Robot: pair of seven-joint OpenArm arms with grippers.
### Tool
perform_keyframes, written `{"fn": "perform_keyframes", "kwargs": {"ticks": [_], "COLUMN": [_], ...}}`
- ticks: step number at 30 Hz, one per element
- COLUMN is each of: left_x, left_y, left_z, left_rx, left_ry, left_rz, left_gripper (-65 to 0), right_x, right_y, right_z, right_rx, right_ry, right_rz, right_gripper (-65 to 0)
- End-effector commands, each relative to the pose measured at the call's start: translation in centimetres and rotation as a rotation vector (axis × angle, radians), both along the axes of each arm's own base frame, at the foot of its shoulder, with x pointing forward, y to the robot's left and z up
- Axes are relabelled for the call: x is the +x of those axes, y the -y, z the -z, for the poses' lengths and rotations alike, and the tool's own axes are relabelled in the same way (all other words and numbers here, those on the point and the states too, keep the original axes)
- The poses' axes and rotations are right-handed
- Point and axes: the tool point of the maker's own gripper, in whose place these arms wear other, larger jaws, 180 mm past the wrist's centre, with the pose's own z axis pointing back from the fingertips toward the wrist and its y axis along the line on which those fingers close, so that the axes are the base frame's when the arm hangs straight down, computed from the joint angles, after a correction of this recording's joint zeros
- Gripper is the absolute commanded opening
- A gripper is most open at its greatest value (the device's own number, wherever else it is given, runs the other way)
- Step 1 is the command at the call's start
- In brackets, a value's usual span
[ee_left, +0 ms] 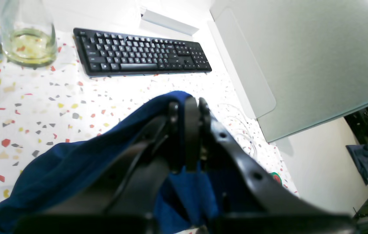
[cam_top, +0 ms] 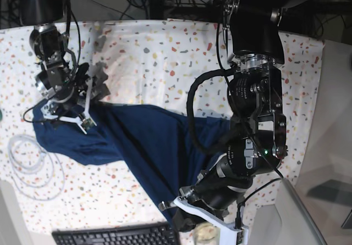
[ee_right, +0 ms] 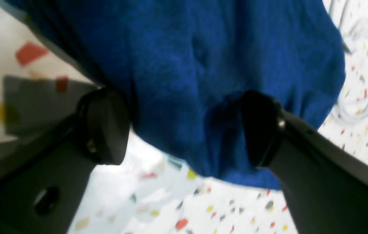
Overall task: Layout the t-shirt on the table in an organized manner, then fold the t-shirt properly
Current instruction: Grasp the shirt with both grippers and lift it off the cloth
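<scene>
The left gripper (ee_left: pixel 192 107) is clamped on a fold of the navy-blue knit t-shirt (cam_top: pixel 148 146), which sprawls across the white desk cloth flecked with red, yellow and grey (cam_top: pixel 165 63). The right gripper (ee_right: pixel 184 126) stands wide, fabric hanging between its jaws. Beyond lie a black keyboard (ee_left: pixel 140 53), a clear glass jar (ee_left: pixel 27 35), and a grey panel (ee_left: pixel 301 58).

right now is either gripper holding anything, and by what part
The left gripper is shut on the t-shirt, pinching a bunched edge of it. The right gripper stands open around another edge of the shirt, not clamping it.
</scene>
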Motion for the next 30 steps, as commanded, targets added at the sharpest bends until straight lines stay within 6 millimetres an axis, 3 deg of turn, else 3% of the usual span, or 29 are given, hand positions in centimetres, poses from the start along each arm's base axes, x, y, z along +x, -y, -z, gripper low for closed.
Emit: {"fn": "perform_keyframes", "kwargs": {"ticks": [1,6,11,15,18,20,22,26,28,30], "left_x": [0.5,0.5,0.3,-0.2,0.2,1.1,2.2,3.5,3.7,3.8], "left_y": [0.1,0.1,-0.4,-0.3,-0.3,-1.0,-1.5,-3.0,-4.5,-5.5], "left_z": [-2.3,-2.2,-1.9,-0.5,-0.5,-0.2,1.4,5.1,7.0,7.6], "left_rx": [-0.017,-0.015,-0.001,-0.005,-0.028,-0.038,-0.037,-0.030,-0.015,-0.006], "left_ry": [0.069,0.069,0.066,0.031,0.057,0.084,0.067,-0.003,-0.049,-0.052], "left_rz": [-0.002,-0.003,-0.006,-0.006,-0.036,-0.080,-0.117,-0.205,-0.283,-0.333], "left_gripper": [-65.0,-65.0,-65.0,-65.0,-65.0,-65.0,-65.0,-65.0,-65.0,-65.0], "right_x": [0.3,-1.0,-3.3,-3.1,-0.6,1.8,4.8,10.4,12.9,14.3], "right_y": [0.6,0.7,0.6,0.7,0.9,2.4,2.8,3.8,3.1,2.8], "right_z": [-0.3,-0.9,-4.4,-8.5,-11.0,-12.3,-12.8,-10.9,-8.9,-7.6], "right_rx": [-0.019,-0.034,-0.083,-0.129,-0.173,-0.235,-0.277,-0.323,-0.258,-0.167], "right_ry": [0.009,0.004,0.044,0.096,0.116,0.108,0.085,-0.023,-0.073,-0.094], "right_rz": [0.004,0.005,0.009,-0.014,-0.044,-0.059,-0.086,-0.132,-0.157,-0.143], "right_gripper": [-27.2,-61.1,-61.4,-61.4,-61.4,-61.4,-61.4,-60.8,-60.5,-59.7]}}
